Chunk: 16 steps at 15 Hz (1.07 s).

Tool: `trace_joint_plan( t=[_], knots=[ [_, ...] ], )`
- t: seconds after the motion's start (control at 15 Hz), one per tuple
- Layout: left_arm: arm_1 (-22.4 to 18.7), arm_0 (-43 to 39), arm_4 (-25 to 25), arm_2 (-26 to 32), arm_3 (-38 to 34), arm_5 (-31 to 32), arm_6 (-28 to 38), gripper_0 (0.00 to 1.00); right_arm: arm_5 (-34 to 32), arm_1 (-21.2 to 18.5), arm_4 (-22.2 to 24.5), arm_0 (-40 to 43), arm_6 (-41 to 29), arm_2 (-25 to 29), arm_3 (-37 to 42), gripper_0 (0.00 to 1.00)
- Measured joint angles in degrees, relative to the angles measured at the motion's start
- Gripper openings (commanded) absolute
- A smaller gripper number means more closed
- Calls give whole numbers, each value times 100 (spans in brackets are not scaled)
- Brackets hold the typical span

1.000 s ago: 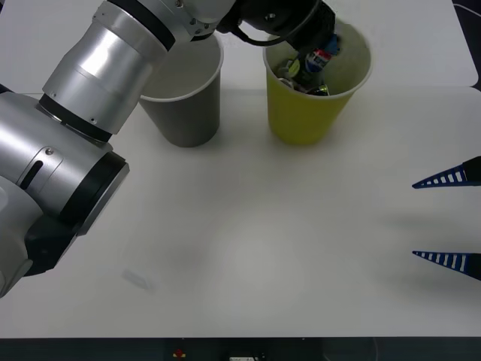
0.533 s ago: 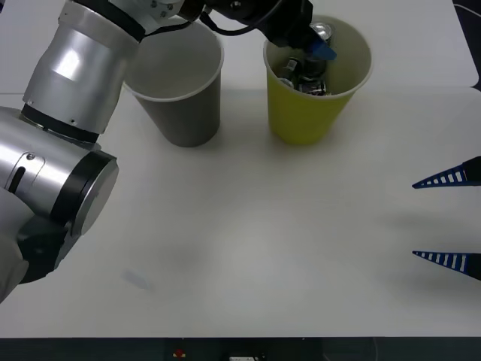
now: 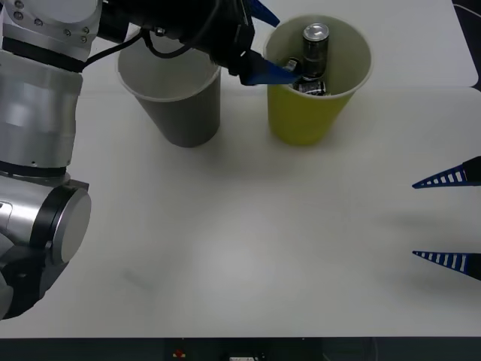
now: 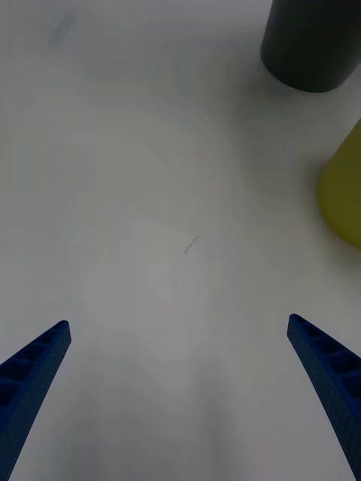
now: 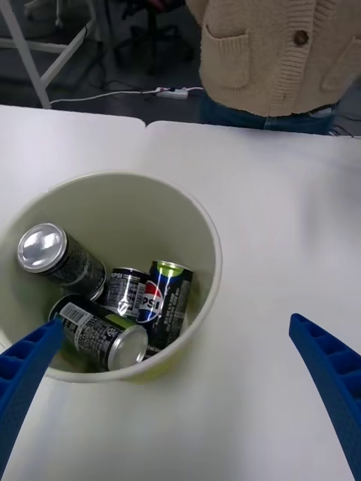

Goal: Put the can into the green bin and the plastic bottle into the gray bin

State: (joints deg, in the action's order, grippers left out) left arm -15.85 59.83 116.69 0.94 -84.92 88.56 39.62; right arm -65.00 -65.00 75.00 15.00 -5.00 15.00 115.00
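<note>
White table (image 3: 248,248) seen from above, with two large tapered bins side by side at the far edge. Green bin (image 3: 316,113) on the right, gray bin (image 3: 184,109) just beside it on the left, close but not touching. Inside the green bin, several small dark cans; the can (image 3: 315,47) nearest the far wall standing almost upright, long axis near vertical, smooth silver end pointing up and leaning slightly against the bin's inner wall. In the left wrist view, the same can (image 5: 62,261) tilted against the wall, silver end facing up and outward; beside it three more cans lying lower in the bin, one (image 5: 105,337) on its side with its silver end showing, another (image 5: 167,299) with blue and red marks, tipped with its top toward the rim. Left gripper (image 3: 261,41) held above the gap between the two bins, at the green bin's near-left rim, blue ribbed fingers spread apart and holding nothing. Right gripper (image 3: 449,219) parked low over the table at the right edge, well apart from both bins, fingers wide apart and holding nothing.
</note>
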Motion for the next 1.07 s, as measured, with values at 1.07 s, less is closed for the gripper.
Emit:
trace_joint_plan(
  t=[1.07],
  knots=[
    [-1940, -3979, -2096, 629, -3213, -161, -1463, 100, 0, 0, 0, 0, 0, 0, 0, 100]
  ],
)
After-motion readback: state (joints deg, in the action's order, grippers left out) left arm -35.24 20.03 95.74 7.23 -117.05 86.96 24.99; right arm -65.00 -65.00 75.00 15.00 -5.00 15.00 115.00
